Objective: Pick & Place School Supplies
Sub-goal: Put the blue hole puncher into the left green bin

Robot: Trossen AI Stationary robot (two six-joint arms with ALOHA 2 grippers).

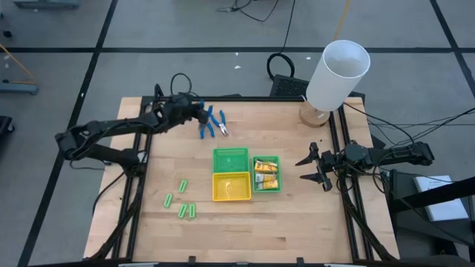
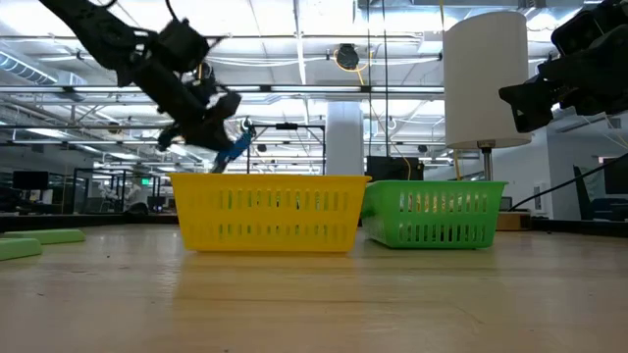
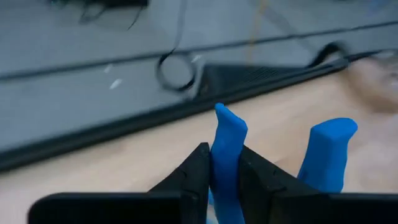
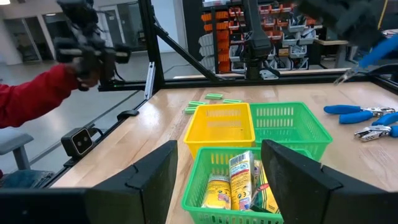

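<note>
Three blue-handled pliers point(image 1: 212, 122) sit upper centre of the high view. Four light-green sticks point(image 1: 182, 200) lie lower left. Three trays: two green point(image 1: 231, 158), one yellow point(image 1: 231, 187). One white cylinder point(image 1: 338, 74) upper right. Packets point(image 1: 265, 174) too bunched to count.

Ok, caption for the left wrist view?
Left claw shut on one blue handle of a plier-like tool, above the wooden table.
</note>
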